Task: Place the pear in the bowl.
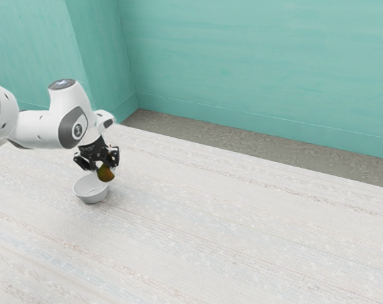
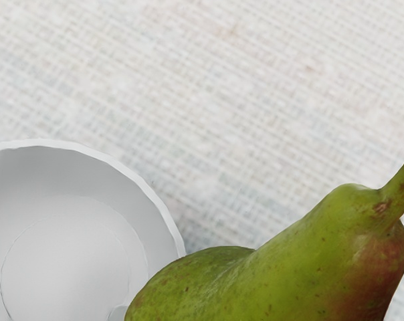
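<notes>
Wide table around bowl, pear near rim

Room, kind unclear: teal walls, grey floor, pale table.

The white arm comes in from between nine and ten o'clock in the exterior view, its near link running toward three o'clock, a little downward. It meets the wrist, whose dark round cap tops it toward eleven o'clock. Below, the black pincer tilts down toward between five and six o'clock, its two fingers standing apart, clamped on a load, their tips pointing down.
</notes>
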Robot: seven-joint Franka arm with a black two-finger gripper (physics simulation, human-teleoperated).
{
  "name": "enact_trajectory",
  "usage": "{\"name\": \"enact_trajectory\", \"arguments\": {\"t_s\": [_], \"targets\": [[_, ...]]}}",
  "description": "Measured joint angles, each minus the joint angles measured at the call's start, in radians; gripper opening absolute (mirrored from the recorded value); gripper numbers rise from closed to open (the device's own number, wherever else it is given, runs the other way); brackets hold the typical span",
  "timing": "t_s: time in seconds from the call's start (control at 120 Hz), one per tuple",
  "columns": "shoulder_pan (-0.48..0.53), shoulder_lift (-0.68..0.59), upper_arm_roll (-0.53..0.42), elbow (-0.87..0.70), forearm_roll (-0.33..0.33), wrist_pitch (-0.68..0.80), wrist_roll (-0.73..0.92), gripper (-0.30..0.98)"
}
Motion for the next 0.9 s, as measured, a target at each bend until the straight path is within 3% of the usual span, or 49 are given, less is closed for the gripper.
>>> {"name": "enact_trajectory", "arguments": {"t_s": [0.425, 0.733, 0.9], "targets": [[0.054, 0.060, 0.073, 0.054, -0.015, -0.023, 0.037, 0.20], [0.053, -0.005, 0.067, -0.016, -0.024, -0.026, 0.056, 0.21], [0.054, -0.003, 0.065, -0.008, -0.041, -0.028, 0.080, 0.45]]}}
